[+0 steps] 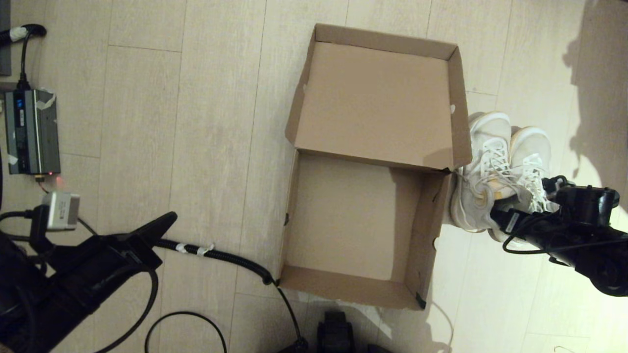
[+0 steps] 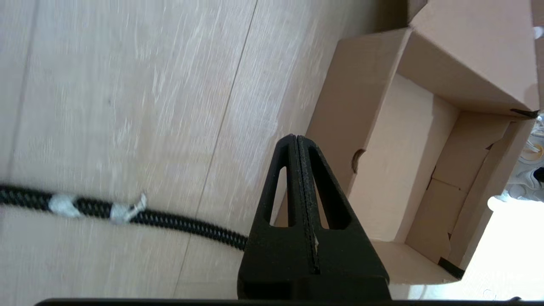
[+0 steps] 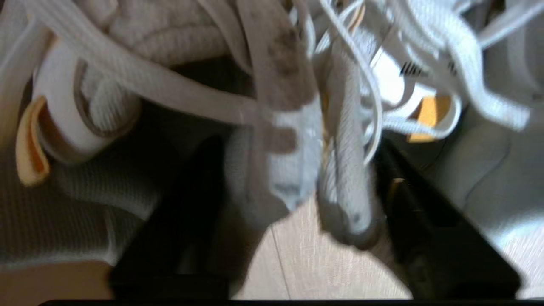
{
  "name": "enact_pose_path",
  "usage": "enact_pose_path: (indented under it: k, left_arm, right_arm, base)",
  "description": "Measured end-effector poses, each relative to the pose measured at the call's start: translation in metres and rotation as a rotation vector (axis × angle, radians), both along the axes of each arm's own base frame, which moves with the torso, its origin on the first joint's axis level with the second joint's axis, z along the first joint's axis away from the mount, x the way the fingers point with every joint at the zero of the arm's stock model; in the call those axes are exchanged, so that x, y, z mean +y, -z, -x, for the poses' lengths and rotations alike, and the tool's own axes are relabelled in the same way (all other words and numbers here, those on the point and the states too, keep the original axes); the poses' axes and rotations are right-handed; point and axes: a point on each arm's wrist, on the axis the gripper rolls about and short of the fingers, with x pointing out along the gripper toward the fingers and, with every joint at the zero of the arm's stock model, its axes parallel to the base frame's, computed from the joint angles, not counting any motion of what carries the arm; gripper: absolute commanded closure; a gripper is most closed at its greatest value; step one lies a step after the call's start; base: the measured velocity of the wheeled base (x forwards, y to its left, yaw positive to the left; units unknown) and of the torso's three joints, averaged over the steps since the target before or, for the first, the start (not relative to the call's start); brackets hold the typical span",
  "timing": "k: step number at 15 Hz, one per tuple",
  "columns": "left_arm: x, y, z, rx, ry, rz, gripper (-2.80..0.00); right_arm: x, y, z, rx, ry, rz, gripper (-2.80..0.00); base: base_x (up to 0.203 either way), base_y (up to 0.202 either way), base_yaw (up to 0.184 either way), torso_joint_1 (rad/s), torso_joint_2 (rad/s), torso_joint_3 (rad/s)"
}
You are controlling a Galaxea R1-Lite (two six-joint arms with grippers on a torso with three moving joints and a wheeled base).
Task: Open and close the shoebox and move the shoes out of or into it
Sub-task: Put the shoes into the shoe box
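The brown cardboard shoebox (image 1: 289,215) lies open on the wooden floor with nothing inside, its hinged lid (image 1: 373,98) folded flat away from me. The white lace-up shoes (image 1: 490,147) sit side by side against the box's right wall, toes pointing away. My right gripper (image 1: 498,213) is at their heels. In the right wrist view one black finger reaches into each shoe and the two inner heel collars (image 3: 297,170) are between them. My left gripper (image 1: 169,218) is raised at the left, shut and empty (image 2: 295,138), pointing toward the box (image 2: 399,161).
A black braided cable (image 1: 221,255) runs across the floor from my left arm to the box's near left corner. A grey power unit (image 1: 32,132) sits at the far left. Bare floor lies between it and the box.
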Motion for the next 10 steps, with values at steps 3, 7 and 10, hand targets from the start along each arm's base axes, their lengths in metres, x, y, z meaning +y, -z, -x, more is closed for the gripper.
enact_pose_path:
  k: [3, 7, 10]
  left_arm:
    - [0.0, -0.015, 0.011, -0.033, 0.003, -0.038, 0.0]
    - [0.002, -0.048, 0.041, -0.034, 0.016, -0.057, 0.0]
    - [0.006, -0.058, 0.076, -0.03, 0.007, -0.1, 0.0]
  right_arm:
    - [-0.002, 0.0, -0.007, -0.01, -0.009, 0.033, 0.0]
    - [0.0, -0.01, 0.007, 0.001, -0.009, 0.034, 0.0]
    - [0.003, -0.036, 0.04, 0.005, -0.002, 0.034, 0.0]
  base:
    - [0.0, 0.0, 0.0, 0.0, 0.0, 0.0]
    - [0.0, 0.0, 0.0, 0.0, 0.0, 0.0]
    - [0.0, 0.0, 0.0, 0.0, 0.0, 0.0]
